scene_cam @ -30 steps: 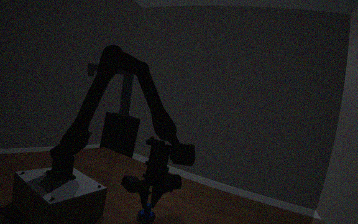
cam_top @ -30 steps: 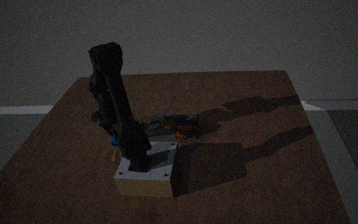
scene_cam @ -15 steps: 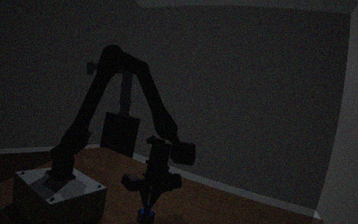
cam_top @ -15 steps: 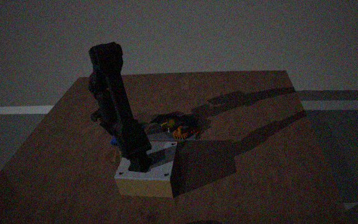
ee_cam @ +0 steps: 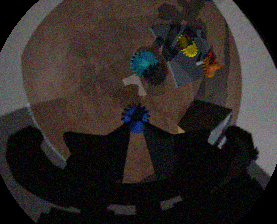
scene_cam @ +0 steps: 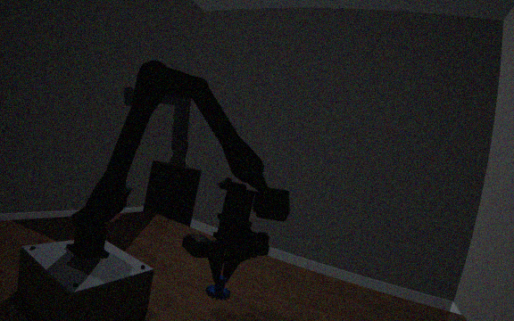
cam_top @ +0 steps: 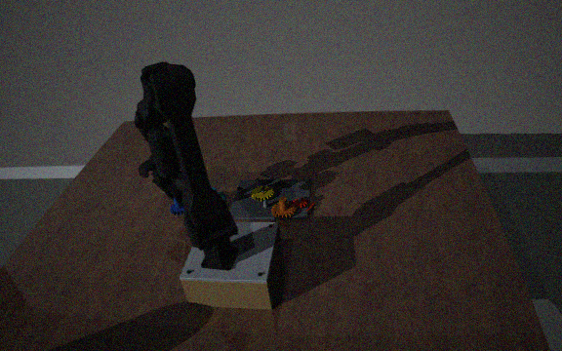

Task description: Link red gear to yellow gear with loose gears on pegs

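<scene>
My gripper [scene_cam: 221, 280] [ee_cam: 136, 124] is shut on the upright knob of the blue gear [cam_top: 177, 209] [scene_cam: 218, 292] [ee_cam: 135, 114], low over the table; whether the gear touches it, I cannot tell. A teal gear [ee_cam: 144, 63] stands on the table between the blue gear and the grey board [cam_top: 247, 211] [ee_cam: 185, 74]. The yellow gear [cam_top: 262, 193] [ee_cam: 190, 49] is on the board. The orange gear [cam_top: 283, 210] [ee_cam: 211, 68] is at the board's near edge beside the red gear [cam_top: 302, 203], partly covering it. A bare peg [cam_top: 264, 204] shows below the yellow gear.
The robot's base block [cam_top: 227, 292] [scene_cam: 83, 299] stands on the wooden table [cam_top: 408, 273] close to the near side of the board. Dark arm shadows cross the board and table. A pale angled mark [ee_cam: 135, 83] lies between the teal and blue gears.
</scene>
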